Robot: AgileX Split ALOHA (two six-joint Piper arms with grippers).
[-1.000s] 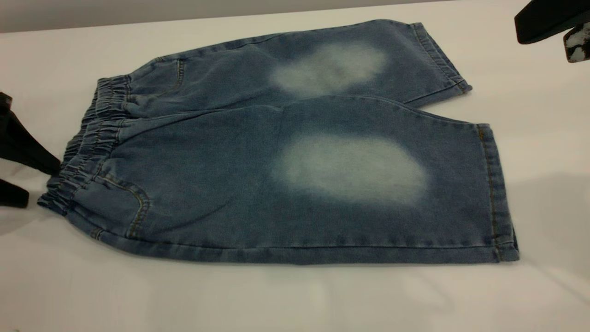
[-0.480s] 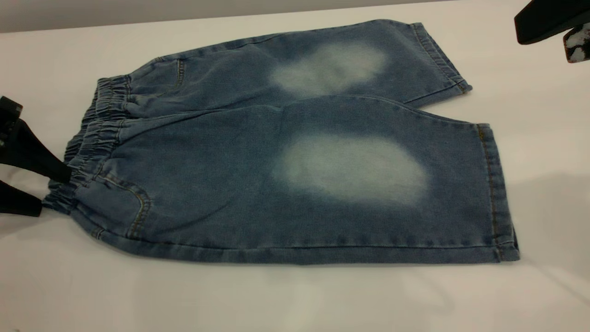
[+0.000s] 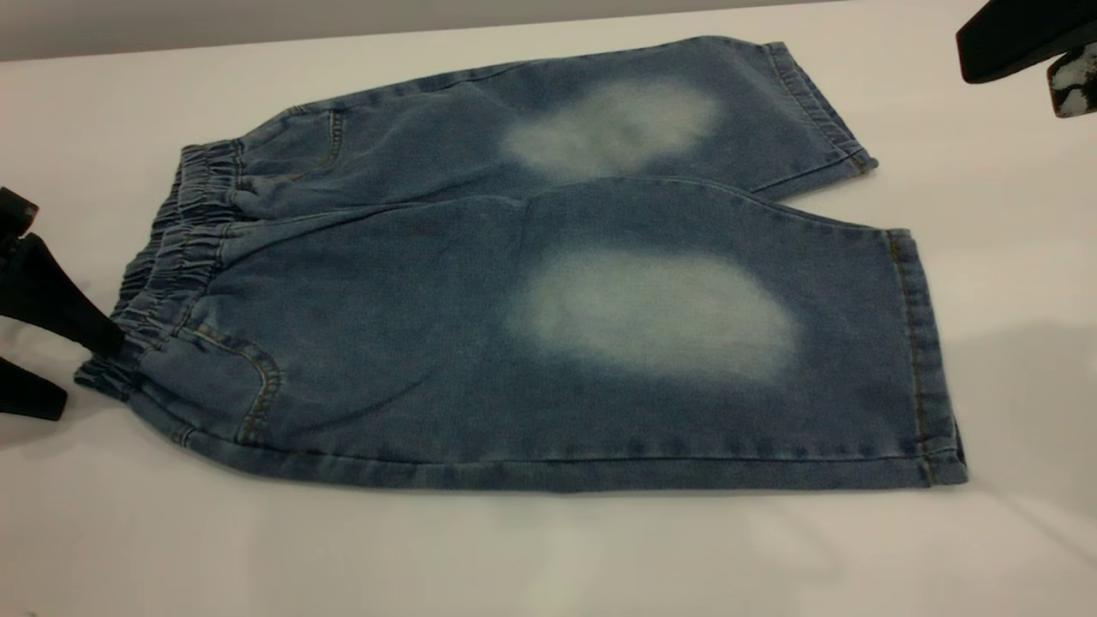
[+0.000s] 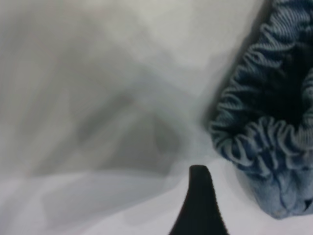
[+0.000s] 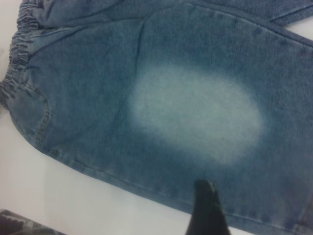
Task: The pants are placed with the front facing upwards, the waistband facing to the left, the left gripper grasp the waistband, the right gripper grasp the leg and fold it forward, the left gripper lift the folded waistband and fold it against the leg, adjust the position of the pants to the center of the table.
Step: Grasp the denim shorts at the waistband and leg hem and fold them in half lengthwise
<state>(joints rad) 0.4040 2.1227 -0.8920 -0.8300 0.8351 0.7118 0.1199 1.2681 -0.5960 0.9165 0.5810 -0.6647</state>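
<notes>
Blue denim pants (image 3: 531, 283) lie flat on the white table (image 3: 548, 557), front up, with two faded patches. The ruched waistband (image 3: 176, 248) is at the left and both legs point right. The near leg (image 3: 668, 343) fills the right wrist view (image 5: 195, 112). My left gripper (image 3: 90, 373) is open at the waistband's near corner. Its upper finger (image 3: 77, 313) touches the band and its lower finger (image 3: 34, 398) rests on the table. The left wrist view shows one finger (image 4: 199, 205) beside the gathered waistband (image 4: 264, 132). My right gripper (image 3: 1052, 75) hangs above the table's far right corner, away from the pants.
Bare tabletop surrounds the pants, with a wide strip along the near edge and room to the right of the hems (image 3: 921, 343). The table's far edge (image 3: 257, 38) runs behind the far leg (image 3: 600, 120).
The left gripper pushed in against the waistband's near corner, then eased back slightly and lower. The pants barely shifted. The right gripper has not moved.
</notes>
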